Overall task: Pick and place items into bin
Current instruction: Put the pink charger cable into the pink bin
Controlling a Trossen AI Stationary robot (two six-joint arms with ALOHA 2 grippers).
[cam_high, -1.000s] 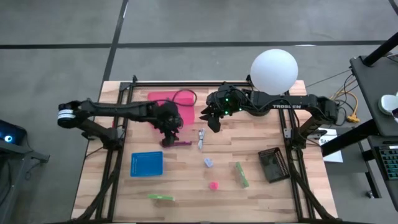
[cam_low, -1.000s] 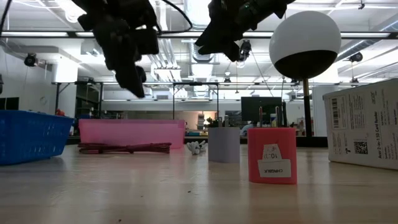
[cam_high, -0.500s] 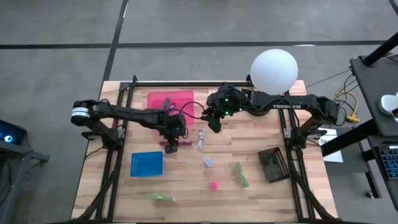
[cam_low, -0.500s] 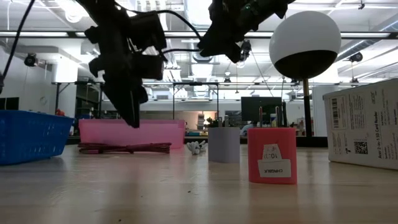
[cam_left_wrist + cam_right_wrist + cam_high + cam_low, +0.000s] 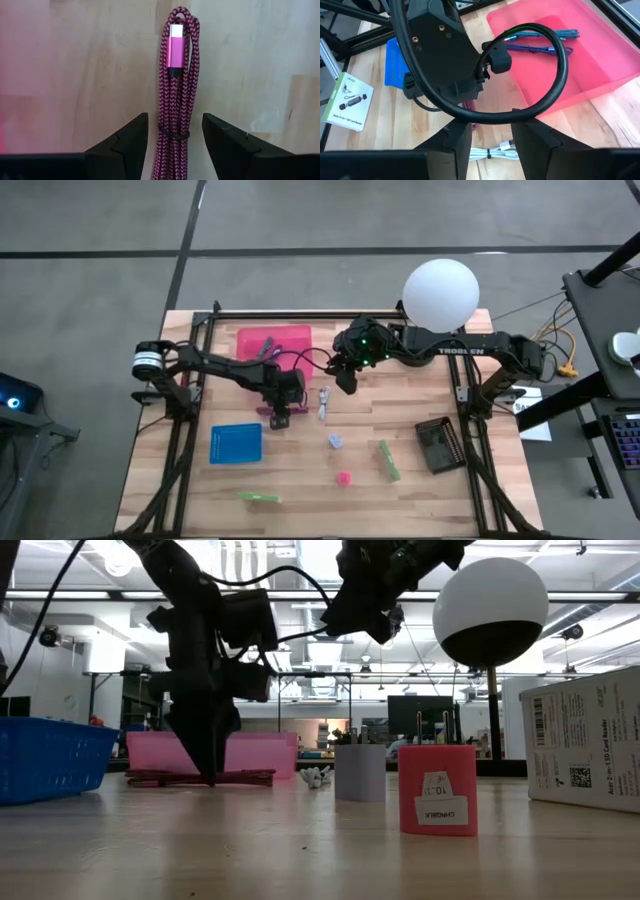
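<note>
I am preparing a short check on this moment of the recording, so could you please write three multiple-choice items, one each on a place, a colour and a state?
1. Where is the left gripper?
A. Over the blue bin
B. Down at the maroon braided cable
C. Beside the white globe lamp

2. What colour is the bin that already holds cables?
A. Pink
B. Green
C. Black

3. How are the left gripper's fingers?
A. Shut on the cable
B. Open, either side of the cable
C. Out of view

Answers: 1 B, the left wrist view looks straight onto the cable. 2 A, the right wrist view shows blue cables in a pink bin. 3 B, gaps show between each finger and the cable.
</note>
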